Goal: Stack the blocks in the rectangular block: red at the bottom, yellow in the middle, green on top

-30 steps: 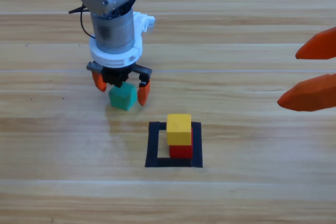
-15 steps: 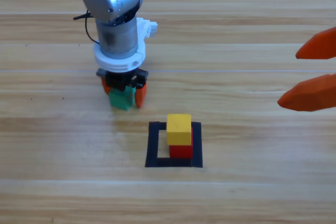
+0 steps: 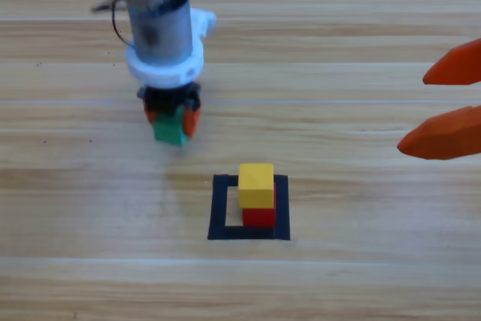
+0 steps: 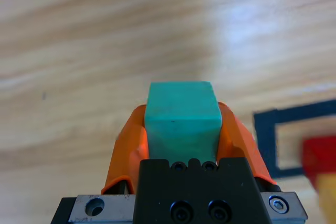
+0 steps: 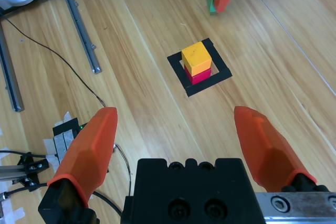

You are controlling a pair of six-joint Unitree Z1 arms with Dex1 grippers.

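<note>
The left pincer [image 3: 172, 121] pinched the small matte teal-green cube [image 4: 181, 116] by opposite flat sides, at 10 o'clock from the black tape square [image 3: 219, 208]. The cube appeared light and rigid. The right pincer [image 5: 181, 142] waited spread at 3 o'clock.

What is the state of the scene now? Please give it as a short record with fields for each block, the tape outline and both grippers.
red cube: inside the black tape outline, at the bottom of the stack
yellow cube: on top of the red cube
green cube: between the jaws of the left gripper, outside the outline
left gripper: shut on the green cube, up and left of the outline in the high view
right gripper: open, waiting at the right edge, holding nothing
done so far: two of three blocks stacked
</note>
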